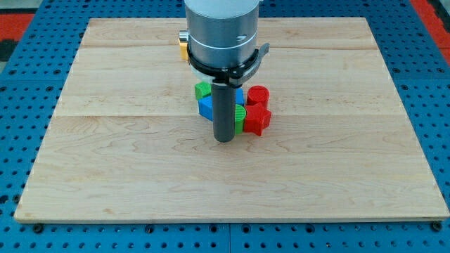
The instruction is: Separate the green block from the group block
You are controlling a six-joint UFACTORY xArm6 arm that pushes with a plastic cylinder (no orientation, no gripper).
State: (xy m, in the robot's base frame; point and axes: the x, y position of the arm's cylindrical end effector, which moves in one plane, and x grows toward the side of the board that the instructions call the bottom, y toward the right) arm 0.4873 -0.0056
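A tight group of blocks sits just above the board's centre. A green block [203, 89] is at the group's upper left, touching a blue block [207, 106] below it. Another green block [240, 118] peeks out right of the rod, next to a red star-shaped block [256, 120]. A red cylinder [258, 95] is at the upper right, with a bit of a blue block [239, 95] beside it. My tip [223, 139] rests on the board just below the group, the rod hiding its middle.
A yellow block [182, 46] shows at the view's top, partly hidden behind the arm's grey body [221, 31]. The wooden board [105, 176] lies on a blue pegboard, with red at the corners.
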